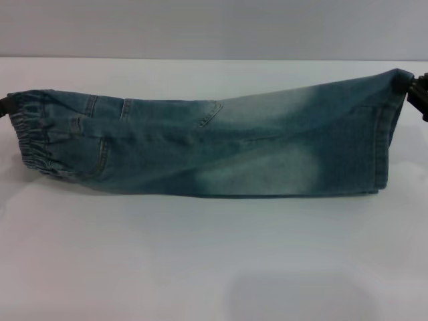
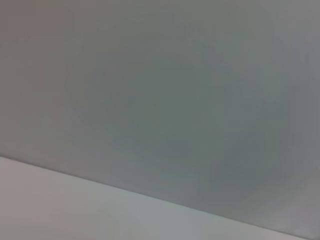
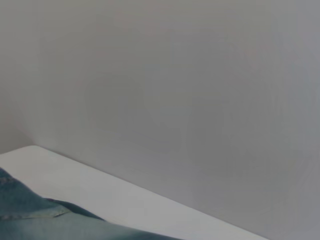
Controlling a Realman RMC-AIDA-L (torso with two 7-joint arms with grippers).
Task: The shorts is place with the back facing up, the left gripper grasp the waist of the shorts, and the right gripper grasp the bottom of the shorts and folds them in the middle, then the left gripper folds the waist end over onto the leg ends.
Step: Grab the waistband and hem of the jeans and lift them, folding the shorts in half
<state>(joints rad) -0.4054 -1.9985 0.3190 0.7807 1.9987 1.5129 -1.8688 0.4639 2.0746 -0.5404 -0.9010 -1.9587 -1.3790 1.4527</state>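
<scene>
The faded blue denim shorts point(image 1: 214, 144) are folded lengthwise and stretched across the white table point(image 1: 200, 261). Their ruffled elastic waist point(image 1: 30, 137) is at the far left and the straight leg hems, the bottom of the shorts point(image 1: 388, 134), are at the far right. Only a dark tip of my left gripper point(image 1: 5, 104) shows at the picture's left edge, shut on the waist's upper corner. My right gripper point(image 1: 412, 85) is shut on the upper hem corner, which it holds raised. In the right wrist view a strip of the shorts point(image 3: 30, 222) shows; the left wrist view shows none of them.
The table's far edge point(image 1: 214, 59) meets a plain grey wall point(image 1: 214, 27). The left wrist view shows only the wall point(image 2: 160, 90) and the table surface point(image 2: 60, 210).
</scene>
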